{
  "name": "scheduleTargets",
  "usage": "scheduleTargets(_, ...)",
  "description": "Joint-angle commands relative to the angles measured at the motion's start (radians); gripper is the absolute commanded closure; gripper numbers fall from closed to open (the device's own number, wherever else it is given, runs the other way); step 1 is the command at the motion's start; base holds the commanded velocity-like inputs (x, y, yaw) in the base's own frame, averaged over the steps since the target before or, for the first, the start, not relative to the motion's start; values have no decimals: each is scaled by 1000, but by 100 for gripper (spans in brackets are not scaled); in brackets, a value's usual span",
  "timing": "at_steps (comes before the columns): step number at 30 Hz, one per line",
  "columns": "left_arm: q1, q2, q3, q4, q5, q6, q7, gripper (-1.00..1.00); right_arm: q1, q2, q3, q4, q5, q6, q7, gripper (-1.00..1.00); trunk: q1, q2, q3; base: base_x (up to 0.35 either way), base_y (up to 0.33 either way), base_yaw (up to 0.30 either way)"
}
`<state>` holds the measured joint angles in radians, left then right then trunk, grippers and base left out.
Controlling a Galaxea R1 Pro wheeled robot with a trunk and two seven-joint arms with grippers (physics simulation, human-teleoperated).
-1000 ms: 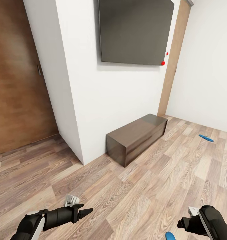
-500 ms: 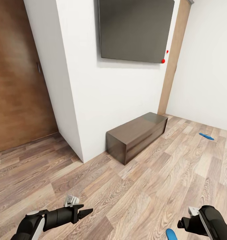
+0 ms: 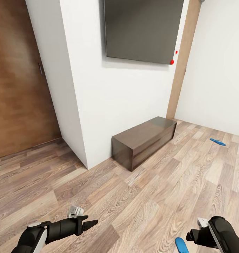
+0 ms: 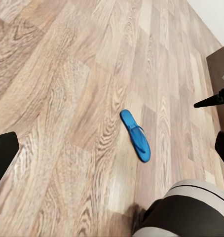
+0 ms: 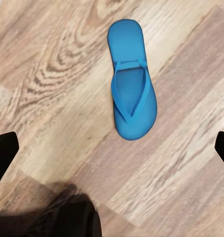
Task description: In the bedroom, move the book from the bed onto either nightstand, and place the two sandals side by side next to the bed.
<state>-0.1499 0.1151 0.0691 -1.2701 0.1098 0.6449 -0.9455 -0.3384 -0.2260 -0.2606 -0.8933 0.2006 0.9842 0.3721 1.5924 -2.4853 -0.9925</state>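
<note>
One bright blue sandal (image 3: 181, 245) lies flat on the wood-plank floor just left of my right gripper (image 3: 190, 236). In the right wrist view this sandal (image 5: 131, 84) sits on the floor below the open fingers (image 5: 4, 153), apart from them. It also appears in the left wrist view as the sandal (image 4: 135, 135). The second sandal (image 3: 217, 141) lies far off by the right wall. My left gripper (image 3: 91, 222) hovers low over the floor, open and empty. The book, the bed and the nightstand are out of view.
A long dark TV bench (image 3: 144, 141) stands against the white wall under a wall-mounted screen (image 3: 143, 30). A brown wooden door (image 3: 17, 80) is at the left. A white wall corner (image 3: 75, 116) juts out. Open floor (image 3: 140, 203) stretches between me and the bench.
The whole view has shifted slightly, so the camera moved. A little more of the near sandal shows. Both arms hold the same pose.
</note>
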Motion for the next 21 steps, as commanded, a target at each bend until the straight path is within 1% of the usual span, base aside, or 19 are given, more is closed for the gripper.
scheduleTargets(1,0,0,0,0,5,7,-1,-100,-1,0,-2,-1,10,3,9,-100,4,-8,-4,0,0,0)
scheduleTargets(2,0,0,0,0,5,7,-1,-100,-1,0,-2,-1,10,3,10,-100,8,-15,-7,0,0,0)
scheduleTargets(21,0,0,0,0,5,6,-1,-100,-1,0,-2,-1,10,2,8,-100,16,-19,-81,0,0,0)
